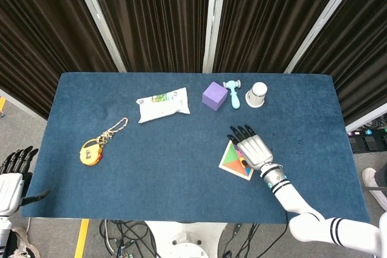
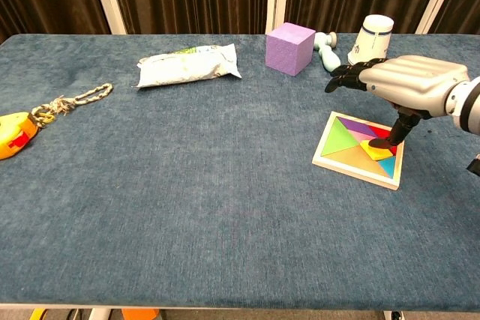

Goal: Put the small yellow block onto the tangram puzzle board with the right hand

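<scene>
While our right hand hovers spread and empty over the tangram puzzle board at four o'clock on the table, the small yellow block lies on the board — released, we judge. Our left hand hangs open at eight o'clock.

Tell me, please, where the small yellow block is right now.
In the chest view, the small yellow block lies on the tangram puzzle board at right, under the right hand.
</scene>
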